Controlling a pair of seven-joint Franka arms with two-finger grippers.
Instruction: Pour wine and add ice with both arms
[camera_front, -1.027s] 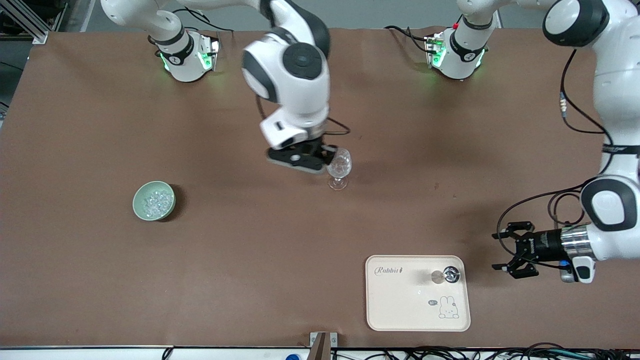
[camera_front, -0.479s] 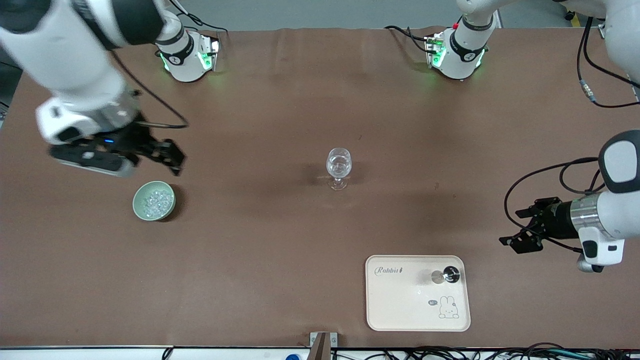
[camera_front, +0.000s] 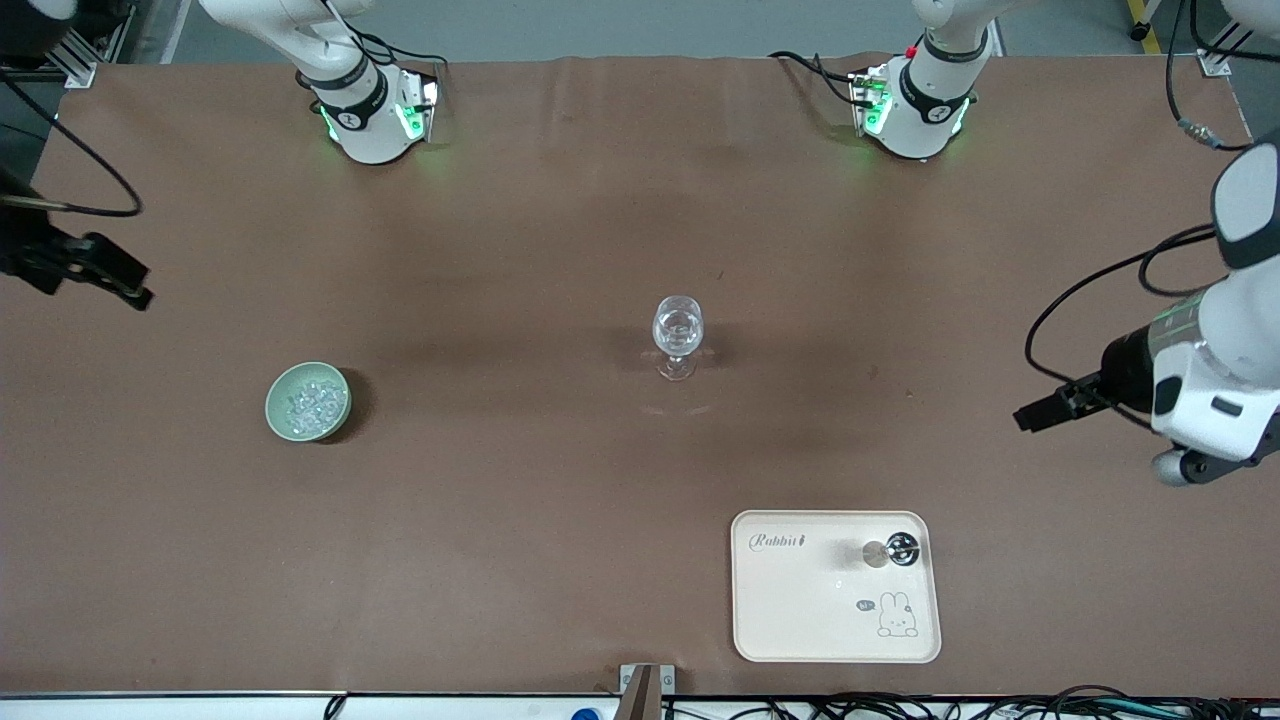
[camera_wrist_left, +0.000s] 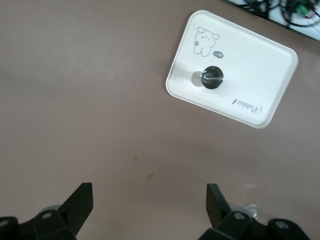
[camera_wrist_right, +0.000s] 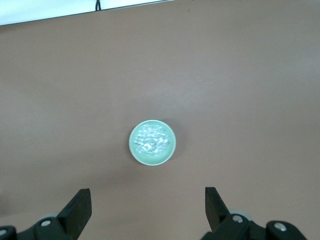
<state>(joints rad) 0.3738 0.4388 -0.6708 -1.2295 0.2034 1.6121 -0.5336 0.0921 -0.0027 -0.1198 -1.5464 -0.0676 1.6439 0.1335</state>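
Glinting whitish, the small glassy cubes of ice fill a pale green glazed bowl toward the right arm's end of the matte brown table covering. A clear stemmed glass stands upright mid-table. Nearer the front camera lies a cream rounded-rectangle tray with a rabbit drawing, carrying a dark round stopper. Both black two-finger grippers hang spread and empty: the right gripper above the bowl, the left gripper over bare covering near the tray.

A brown-covered table fills the room, grey floor at its edge.
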